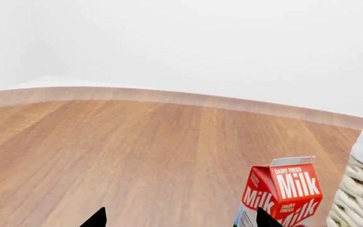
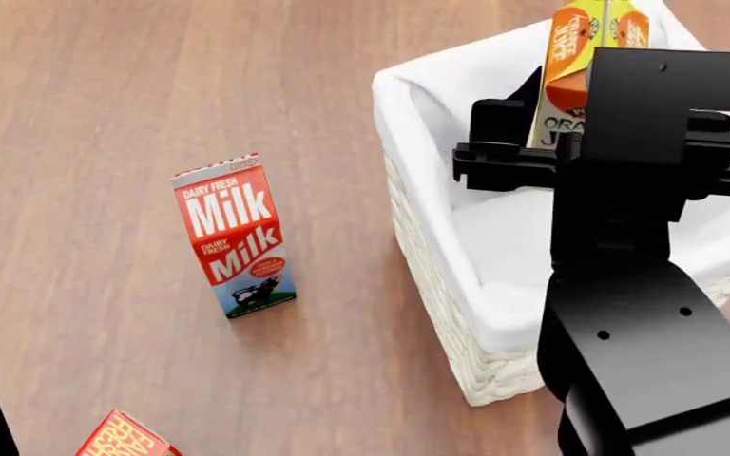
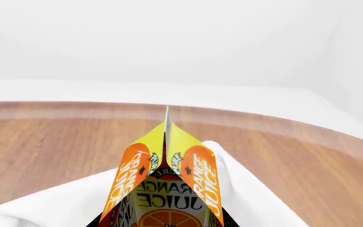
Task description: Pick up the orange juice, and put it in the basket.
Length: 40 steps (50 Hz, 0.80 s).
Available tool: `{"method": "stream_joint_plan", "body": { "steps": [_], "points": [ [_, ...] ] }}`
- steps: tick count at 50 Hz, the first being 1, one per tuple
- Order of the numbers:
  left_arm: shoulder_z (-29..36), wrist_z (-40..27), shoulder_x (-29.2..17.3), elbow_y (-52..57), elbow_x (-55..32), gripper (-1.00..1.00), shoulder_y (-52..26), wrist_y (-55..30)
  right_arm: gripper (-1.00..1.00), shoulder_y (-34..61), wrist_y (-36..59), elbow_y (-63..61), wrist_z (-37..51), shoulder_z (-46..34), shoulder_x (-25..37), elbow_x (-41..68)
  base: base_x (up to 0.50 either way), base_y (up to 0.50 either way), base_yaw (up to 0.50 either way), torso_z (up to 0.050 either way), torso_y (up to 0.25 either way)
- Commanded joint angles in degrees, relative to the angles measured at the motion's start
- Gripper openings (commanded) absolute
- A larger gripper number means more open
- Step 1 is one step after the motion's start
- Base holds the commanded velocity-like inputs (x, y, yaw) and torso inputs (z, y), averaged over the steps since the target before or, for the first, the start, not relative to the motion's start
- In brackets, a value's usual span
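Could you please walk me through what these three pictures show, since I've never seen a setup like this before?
These are simulator renders of a wheeled robot with two arms. One picture looks down from its head; the other two come from cameras near each gripper. In the head view, the right gripper holds an orange juice carton over a white wicker basket. The right wrist view shows that same carton close up, with the basket's cloth lining below it. On the wooden table stands a milk carton, also seen from the left wrist view, beside the left gripper, which holds nothing. A red box peeks in at the head view's bottom edge.
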Motion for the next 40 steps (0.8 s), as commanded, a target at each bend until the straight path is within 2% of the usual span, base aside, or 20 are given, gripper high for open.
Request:
{"method": "stream_joint_plan", "body": {
  "steps": [1, 26, 40],
  "points": [
    [-1.86, -0.53, 1.3, -1.15, 1.18, 1.0, -0.45, 1.87, -1.0, 1.33, 0.46, 1.14, -2.05, 1.25, -1.03, -2.05, 0.0, 0.0, 0.0, 0.0, 0.0],
    [-1.84, -0.97, 1.07, -1.65, 1.01, 1.0, -0.46, 2.31, -1.0, 4.83, 8.88, 2.61, 0.06, 4.51, -3.08, 2.85, 0.0, 0.0, 0.0, 0.0, 0.001],
    [-1.75, -1.36, 0.82, -1.4, 0.74, 1.0, -0.5, 2.18, -1.0, 5.46, 9.04, 4.56, -0.36, 3.79, -2.79, 2.88, 0.0, 0.0, 0.0, 0.0, 0.001]
  ]
}}
